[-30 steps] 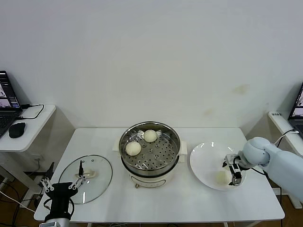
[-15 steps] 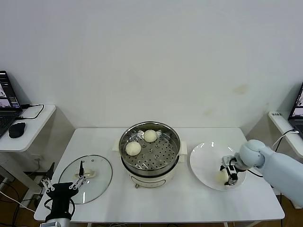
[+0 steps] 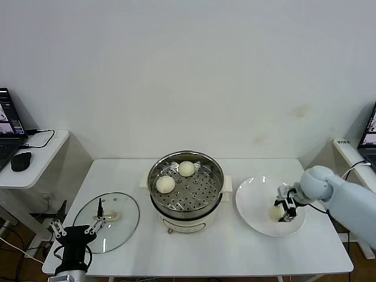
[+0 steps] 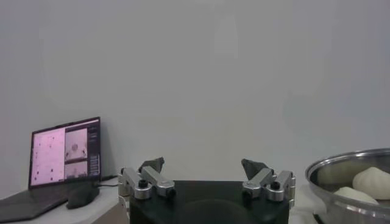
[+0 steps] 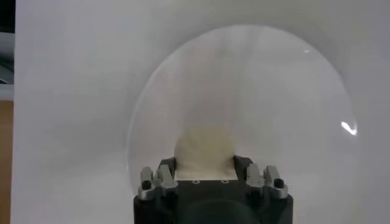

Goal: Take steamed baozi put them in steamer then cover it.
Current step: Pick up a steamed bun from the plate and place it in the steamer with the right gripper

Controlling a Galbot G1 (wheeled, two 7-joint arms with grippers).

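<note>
A smooth cream-white dough baozi sits on the glossy round white plate near the table's right edge, the right gripper with jaws clamped on it: the pick-up step. Next, I judge, comes a lift toward the shiny perforated steel steamer at the table's middle, already holding two buns. The left gripper waits, jaws apart, by the clear glass cover at the front-left corner.

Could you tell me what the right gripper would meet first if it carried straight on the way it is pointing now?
The right gripper points down at the white plate, with a baozi between its fingers, so it would probably press that bun against the plate first.
</note>
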